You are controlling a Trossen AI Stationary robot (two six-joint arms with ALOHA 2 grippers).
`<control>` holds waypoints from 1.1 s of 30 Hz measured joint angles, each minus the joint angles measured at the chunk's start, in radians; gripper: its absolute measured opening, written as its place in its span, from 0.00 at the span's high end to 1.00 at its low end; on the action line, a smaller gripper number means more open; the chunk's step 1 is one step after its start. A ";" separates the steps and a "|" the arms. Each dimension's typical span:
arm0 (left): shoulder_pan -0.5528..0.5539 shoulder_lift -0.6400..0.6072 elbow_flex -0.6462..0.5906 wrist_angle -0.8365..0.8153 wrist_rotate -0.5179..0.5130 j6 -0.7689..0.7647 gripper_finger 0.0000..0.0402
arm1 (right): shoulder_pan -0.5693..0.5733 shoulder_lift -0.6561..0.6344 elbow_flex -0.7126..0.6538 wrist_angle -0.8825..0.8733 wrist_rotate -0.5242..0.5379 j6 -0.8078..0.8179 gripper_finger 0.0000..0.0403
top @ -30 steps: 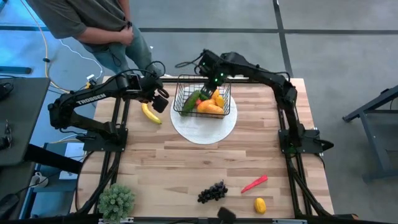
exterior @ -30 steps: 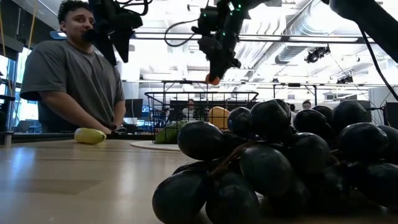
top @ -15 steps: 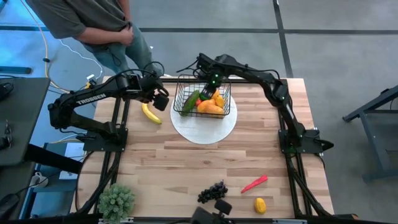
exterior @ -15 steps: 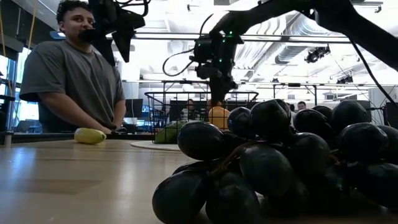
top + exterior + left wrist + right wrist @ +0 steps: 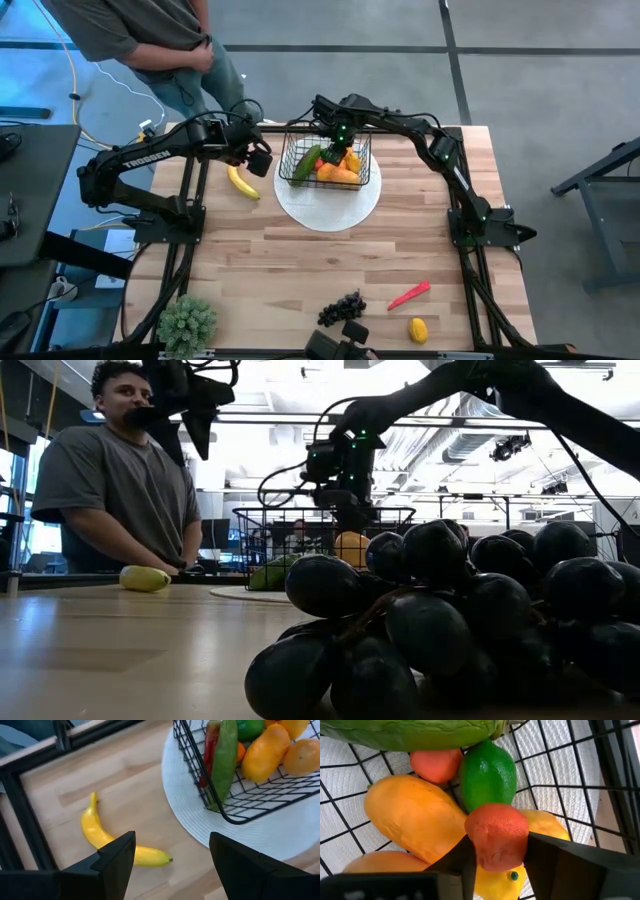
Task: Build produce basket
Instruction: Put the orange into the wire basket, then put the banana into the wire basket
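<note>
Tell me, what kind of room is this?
Probably a robot lab or workshop. Two dark robot arms are bolted to a pale wooden table, bare ceiling ducts run overhead, and a person in a grey T-shirt stands watching.

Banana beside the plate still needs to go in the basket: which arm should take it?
Left. The left gripper hangs open right over the banana, empty. The right gripper is down in the basket, opening around an orange fruit, across the basket from the banana.
</note>
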 joint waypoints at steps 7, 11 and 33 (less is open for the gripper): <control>0.000 -0.001 -0.033 -0.027 0.082 -0.141 0.39 | 0.001 0.000 0.000 0.005 0.005 -0.012 0.53; 0.000 -0.001 -0.055 -0.077 0.087 -0.197 0.39 | 0.001 -0.004 0.000 -0.011 0.006 0.016 0.45; -0.003 0.000 -0.216 -0.101 0.128 -0.314 0.39 | -0.006 -0.112 0.001 -0.029 0.007 0.163 0.44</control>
